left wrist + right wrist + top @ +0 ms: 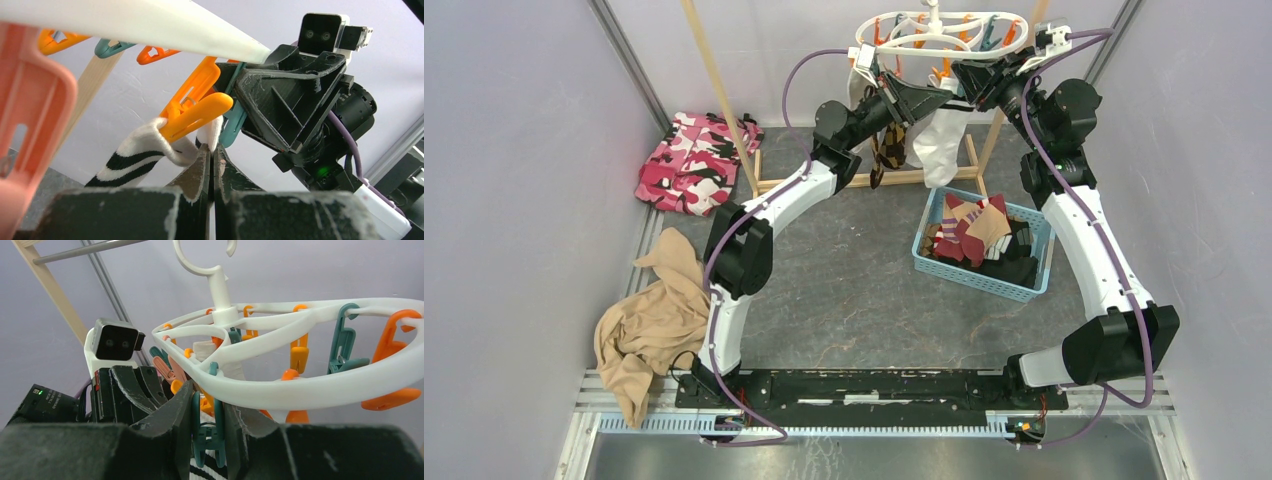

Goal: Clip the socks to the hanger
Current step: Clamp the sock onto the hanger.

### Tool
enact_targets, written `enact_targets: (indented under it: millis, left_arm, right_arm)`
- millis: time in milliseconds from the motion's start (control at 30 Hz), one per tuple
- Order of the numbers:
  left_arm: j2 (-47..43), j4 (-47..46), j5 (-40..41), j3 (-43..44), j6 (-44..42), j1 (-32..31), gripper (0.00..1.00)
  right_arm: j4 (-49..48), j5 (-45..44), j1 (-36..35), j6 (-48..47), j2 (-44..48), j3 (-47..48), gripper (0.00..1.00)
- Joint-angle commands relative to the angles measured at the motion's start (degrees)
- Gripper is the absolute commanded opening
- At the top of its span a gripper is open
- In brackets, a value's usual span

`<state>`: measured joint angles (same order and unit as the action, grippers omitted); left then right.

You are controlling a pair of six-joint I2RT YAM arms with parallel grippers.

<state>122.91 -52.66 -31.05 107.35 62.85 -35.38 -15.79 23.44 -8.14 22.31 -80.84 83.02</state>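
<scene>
Right wrist view shows the right gripper closed narrowly on a teal clothespin, one finger on each handle. The pin dangles from the near ring of the hanger. In the left wrist view the left gripper is pinched fully shut, apparently on the free edge of the striped sock cuff, just under that teal pin. An orange clothespin already bites the cuff beside it. The sock hangs at the far end of the worktop, next to an argyle sock.

The step in hand looks like the second clip. To do it well, the right gripper should squeeze hard enough to gape the pin's mouth and hold it from swinging. The left should lift the cuff straight up and deep into the mouth. The right should ease off first, and the left should let go only once the pin bites. Whether the mouth is open cannot be told here.

Room is tight. The two grippers almost touch, the ring runs just over the left fingers, and other pins crowd both sides. The hanger hangs by its hook, so a sideways push would likely tilt it. The wooden rack frame stands on either side. Open room lies downward and back toward the bases, above the basket of waiting socks
</scene>
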Motion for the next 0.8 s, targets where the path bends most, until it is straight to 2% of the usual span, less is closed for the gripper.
enact_targets:
  millis: [0,767]
  left_arm:
    - [0.9,-3.0,-1.5,3.3,4.5,0.3,0.02]
    - [0.6,-1.5,-9.6,-0.1,6.2,1.9,0.02]
  right_arm:
    - [-2.9,1.9,-0.1,1.3,0.6,0.4,0.00]
    - [-5.0,2.4,-0.2,2.5,0.6,0.1,0.00]
